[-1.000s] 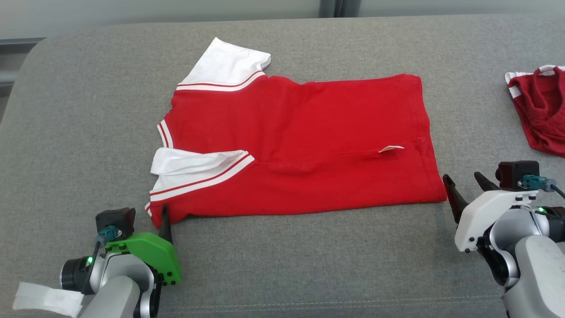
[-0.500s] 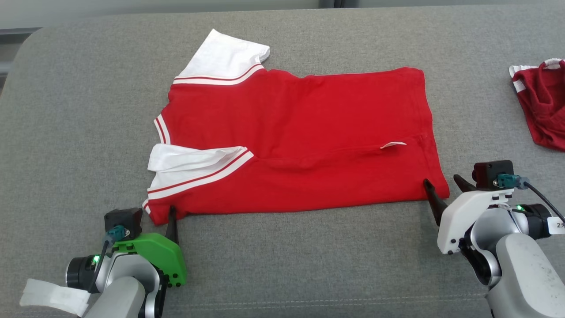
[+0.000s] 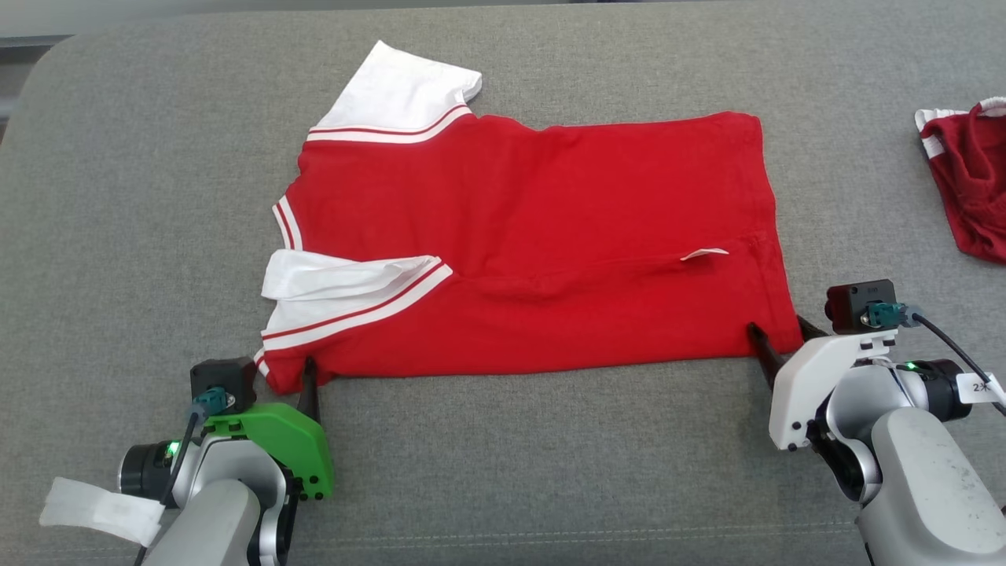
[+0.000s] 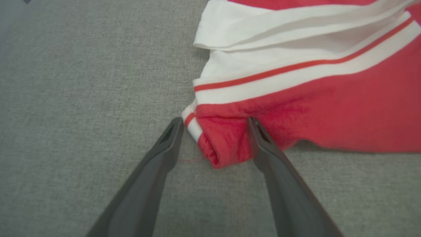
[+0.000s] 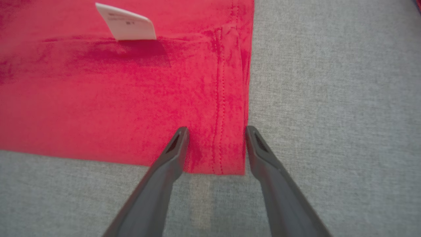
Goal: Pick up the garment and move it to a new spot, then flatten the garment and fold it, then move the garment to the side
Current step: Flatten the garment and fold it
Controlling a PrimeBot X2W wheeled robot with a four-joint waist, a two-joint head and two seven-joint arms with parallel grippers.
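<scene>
The left gripper stands wide open and holds nothing. Its two dark fingers lie low over the grey cushion, and the near left corner of the red shirt sits between them. In the left wrist view the finger on the left rests on the bare cushion just beside the small white and red striped edge of this corner. The finger on the right touches the red cloth from above. The corner between them is rolled up a little and is not pinched.

The shirt lies flat across the middle of the cushion, with its long side going from left to right. Its white sleeves with red stripes are at the left end, one at the far side and one folded over the near part. The straight hem is at the right end, where a small white label lies on the red cloth.

The right gripper also has its fingers apart, a little less wide, and nothing is clamped. They stand on both sides of the near right corner of the hem: one finger is on the red cloth, and the other is at the side edge of the shirt, over the cushion.

Far right, well apart from the shirt, lies a crumpled dark red garment.
</scene>
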